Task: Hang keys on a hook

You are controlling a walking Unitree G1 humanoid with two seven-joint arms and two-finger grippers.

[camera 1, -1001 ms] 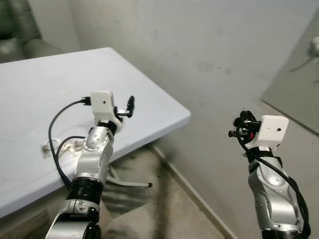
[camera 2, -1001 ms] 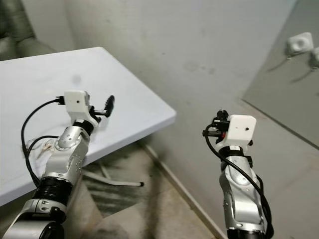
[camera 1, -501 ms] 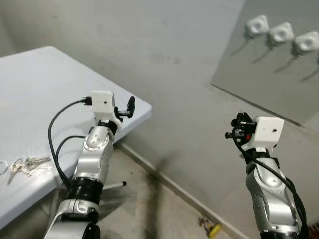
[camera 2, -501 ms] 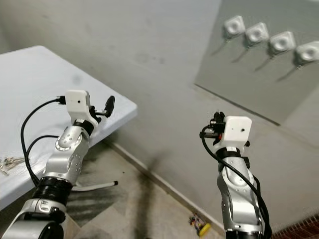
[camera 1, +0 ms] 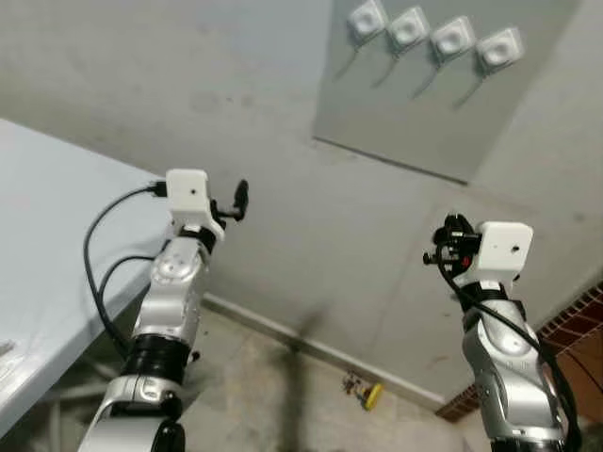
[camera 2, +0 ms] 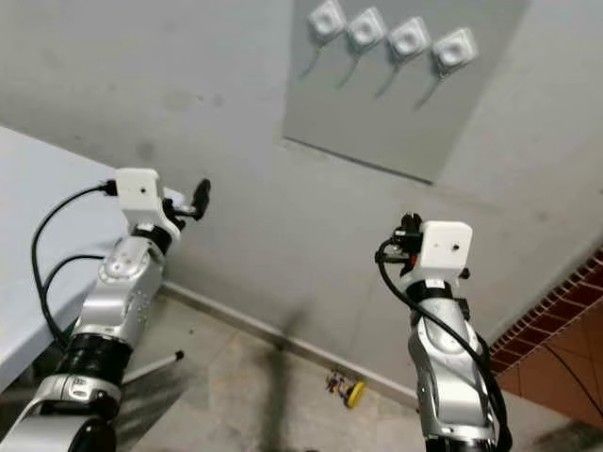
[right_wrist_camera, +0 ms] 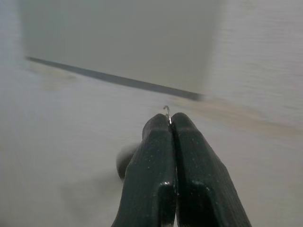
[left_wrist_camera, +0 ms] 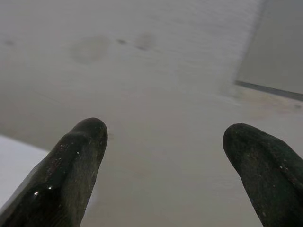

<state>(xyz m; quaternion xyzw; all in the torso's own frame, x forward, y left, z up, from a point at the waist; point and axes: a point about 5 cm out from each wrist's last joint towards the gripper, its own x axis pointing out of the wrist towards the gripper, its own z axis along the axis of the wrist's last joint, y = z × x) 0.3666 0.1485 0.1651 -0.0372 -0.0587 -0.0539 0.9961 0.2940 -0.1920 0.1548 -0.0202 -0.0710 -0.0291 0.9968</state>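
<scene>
Wall: a rough grey plastered wall (camera 1: 236,113) faces the robot, meeting a bare concrete floor (camera 1: 283,405) along a pale skirting line.
Tabletop: a pale blue-white tabletop (camera 1: 47,245) juts in on the robot's left, beside the left arm.
Panel: a flat grey rectangular panel (camera 2: 396,104) is fixed high on the wall, above and between the two arms.
Hooks: four small white square-based wall hooks (camera 2: 390,36) sit in a row along the top of the panel, each with a thin prong slanting down.
Left hand (left_wrist_camera: 165,156): raised in front of the wall, its two black fingers (left_wrist_camera: 75,156) spread wide apart with nothing between them.
Right hand (right_wrist_camera: 171,124): raised below the panel, well apart from the hooks, fingers pressed tight together.
Keys: a thin silver wire key ring (right_wrist_camera: 167,111) pokes out at the right hand's fingertips, pinched there; the keys themselves cannot be made out.
Floor item: a small yellow object (camera 1: 370,395) lies by the skirting.
</scene>
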